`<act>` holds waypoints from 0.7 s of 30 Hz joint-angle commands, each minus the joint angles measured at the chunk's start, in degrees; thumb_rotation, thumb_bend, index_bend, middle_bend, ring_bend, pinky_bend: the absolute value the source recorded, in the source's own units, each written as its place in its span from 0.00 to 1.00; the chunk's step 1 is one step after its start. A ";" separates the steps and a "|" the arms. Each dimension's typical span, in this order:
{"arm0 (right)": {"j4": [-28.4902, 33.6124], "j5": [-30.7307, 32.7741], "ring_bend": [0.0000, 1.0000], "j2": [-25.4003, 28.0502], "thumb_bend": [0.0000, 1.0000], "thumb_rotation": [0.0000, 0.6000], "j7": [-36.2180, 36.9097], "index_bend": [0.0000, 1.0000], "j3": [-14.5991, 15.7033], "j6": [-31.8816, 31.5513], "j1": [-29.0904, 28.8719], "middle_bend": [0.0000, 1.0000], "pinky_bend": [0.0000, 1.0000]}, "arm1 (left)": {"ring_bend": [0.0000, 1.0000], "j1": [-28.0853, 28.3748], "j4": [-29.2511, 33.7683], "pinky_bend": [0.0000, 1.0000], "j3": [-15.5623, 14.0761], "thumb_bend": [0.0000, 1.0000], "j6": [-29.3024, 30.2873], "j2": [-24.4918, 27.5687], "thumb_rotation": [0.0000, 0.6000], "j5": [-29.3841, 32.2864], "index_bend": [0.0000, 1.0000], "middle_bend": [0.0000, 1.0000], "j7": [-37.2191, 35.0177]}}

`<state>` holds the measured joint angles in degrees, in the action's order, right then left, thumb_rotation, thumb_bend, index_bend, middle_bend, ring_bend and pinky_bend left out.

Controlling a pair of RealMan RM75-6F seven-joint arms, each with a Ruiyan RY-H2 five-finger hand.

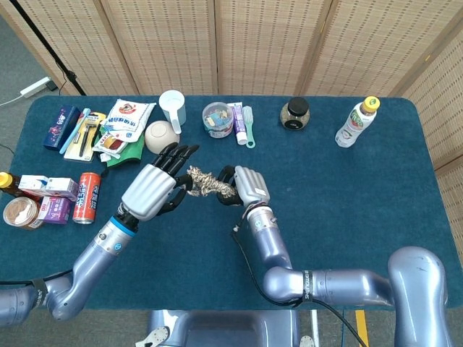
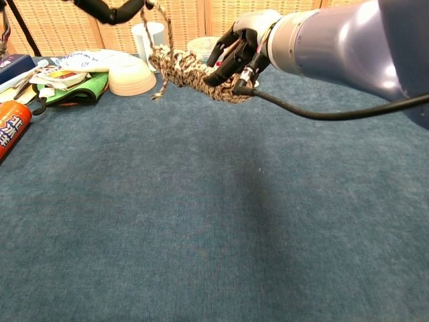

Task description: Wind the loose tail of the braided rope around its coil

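rope coil [image 2: 194,74]: 1, held off the tabletop [image 2: 214,228] in right hand [image 1: 244,185], fingers wrapped round its right end; prob. to keep it steady for winding.
loose tail [image 2: 161,40]: 1, runs up from coil to left hand [image 1: 155,189], end dangles just below.
left hand: just left of coil, fingers curled on tail, pulling it taut so next wrap lies tight, I'd guess.
hands: 2, both busy.

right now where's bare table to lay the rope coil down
The table is bare cloth across its whole near half and between the right hand and the water bottle. Its left end is crowded around the red can, and items line the far edge.
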<state>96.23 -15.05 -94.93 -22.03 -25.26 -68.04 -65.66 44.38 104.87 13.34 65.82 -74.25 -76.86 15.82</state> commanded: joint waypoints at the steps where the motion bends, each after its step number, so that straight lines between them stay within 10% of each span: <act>1: 0.64 -0.34 0.47 0.23 0.70 1.00 -1.25 0.58 0.85 1.10 0.44 0.61 0.62 | 0.00 0.40 0.98 0.00 1.26 0.50 0.10 0.30 1.00 1.29 0.58 0.00 0.72; 21: 6.65 -11.77 0.47 5.14 0.71 1.00 1.21 0.58 6.62 16.41 4.06 0.61 0.62 | 0.00 4.19 -3.81 0.00 5.18 0.50 -2.21 -4.47 1.00 14.44 0.58 0.00 5.30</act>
<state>102.05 -25.62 -90.63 -21.81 -19.10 -52.86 -62.17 48.38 101.75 18.44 63.74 -78.29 -62.93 21.05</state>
